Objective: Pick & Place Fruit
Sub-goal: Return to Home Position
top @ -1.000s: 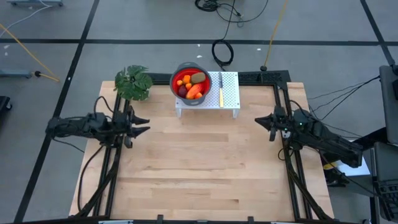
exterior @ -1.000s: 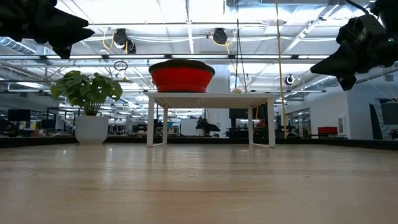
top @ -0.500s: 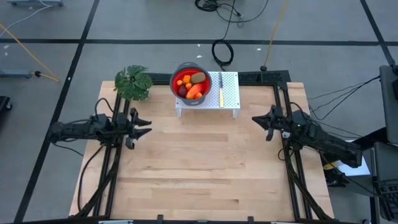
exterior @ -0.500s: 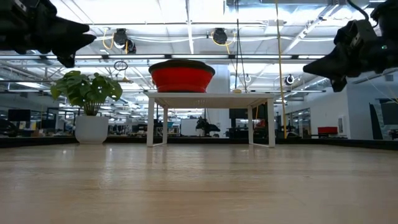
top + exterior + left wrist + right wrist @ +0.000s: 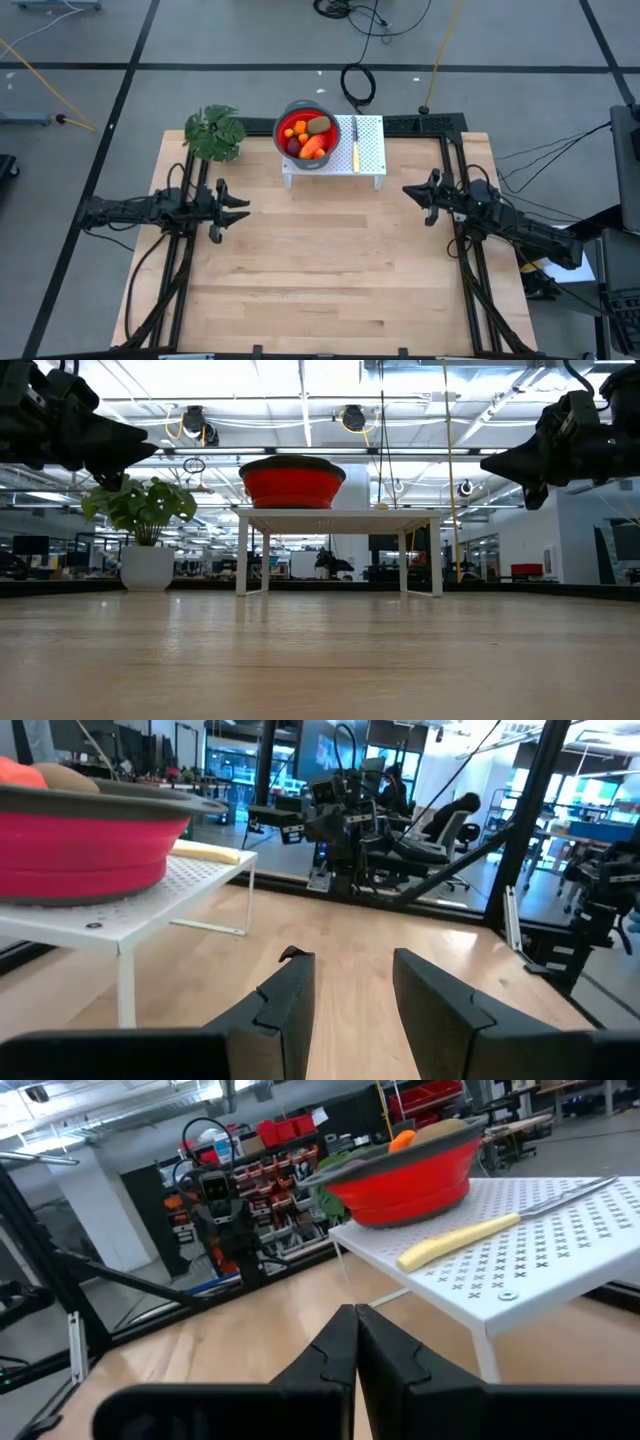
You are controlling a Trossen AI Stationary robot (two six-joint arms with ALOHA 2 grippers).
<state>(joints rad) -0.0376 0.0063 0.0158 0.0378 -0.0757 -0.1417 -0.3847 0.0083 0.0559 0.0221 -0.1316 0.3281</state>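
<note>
The fruit (image 5: 308, 138) lies in a red bowl (image 5: 278, 130) on a white perforated stand (image 5: 370, 150) at the table's far middle: small orange pieces, an olive-brown oval, a dark red ball and a long red-orange piece. In the wrist views only the tops of the fruit (image 5: 45, 775) (image 5: 405, 1137) show above the bowl's rim. My left gripper (image 5: 240, 207) (image 5: 350, 970) hovers open near the table's left edge, pointing level toward the right. My right gripper (image 5: 408, 192) (image 5: 355, 1320) hovers shut near the right edge, pointing toward the stand. Neither holds anything.
A pale-yellow knife (image 5: 354, 143) lies on the stand to the right of the bowl. A green potted plant (image 5: 213, 133) stands at the far left corner. Bare wooden tabletop (image 5: 320, 260) stretches between the two arms and toward the near edge.
Both grippers have sunk a little toward the table. My left gripper has also edged out toward the table's middle. My right gripper has tipped from slanting down to level. The fruit, bowl and knife have stayed in place.
</note>
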